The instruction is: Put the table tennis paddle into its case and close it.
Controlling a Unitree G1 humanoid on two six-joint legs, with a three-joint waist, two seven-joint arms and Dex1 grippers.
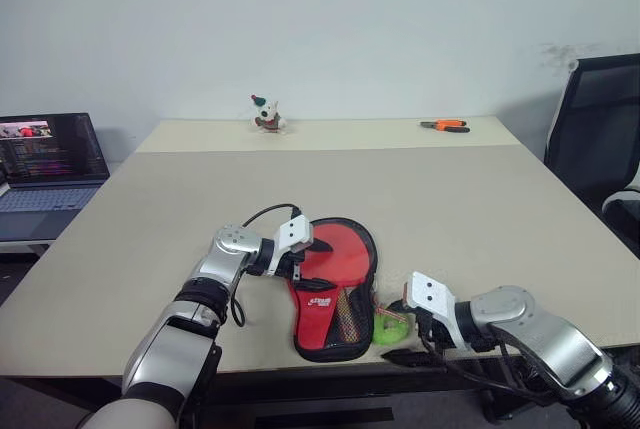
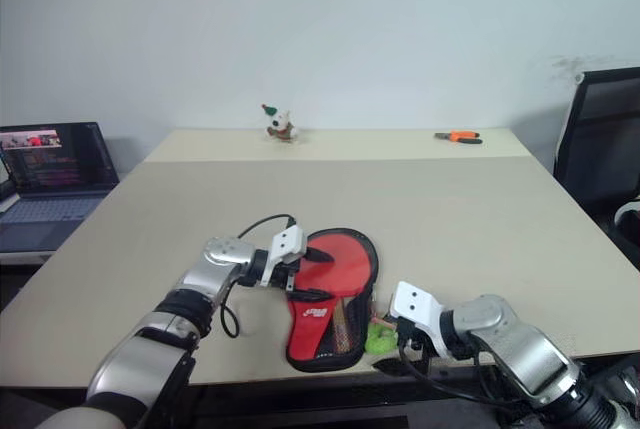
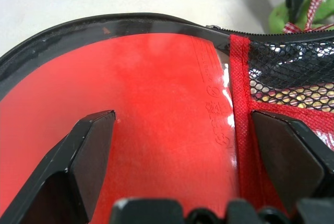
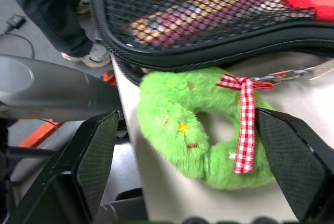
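We read the paddle [image 1: 335,259] as already lying inside its case [image 1: 322,347], so what matters now is the case's free half and its zipper pull, which we judge must be brought round the rim to shut it. The case lies with its long axis running from the round head, far from us, down to the narrow mesh-lined handle end at the table's [image 1: 450,199] near edge.

Our left gripper [image 1: 312,254] sits just over the near-left side of the red rubber face, its two black fingers spread wide with nothing between them; the paddle head lies directly ahead of and under them. Our right gripper [image 4: 188,182] hangs at the handle end, just off the table edge, fingers apart either side of the green fuzzy charm [image 4: 201,130] without pinching it. So the right hand is the nearer one to the zipper end, the left to the head.

The paddle shows glossy red rubber and the case's red fabric panel has white print; the paddle's wooden handle [image 4: 203,10] is dimly seen under the black mesh. The case rim is black with red lining.
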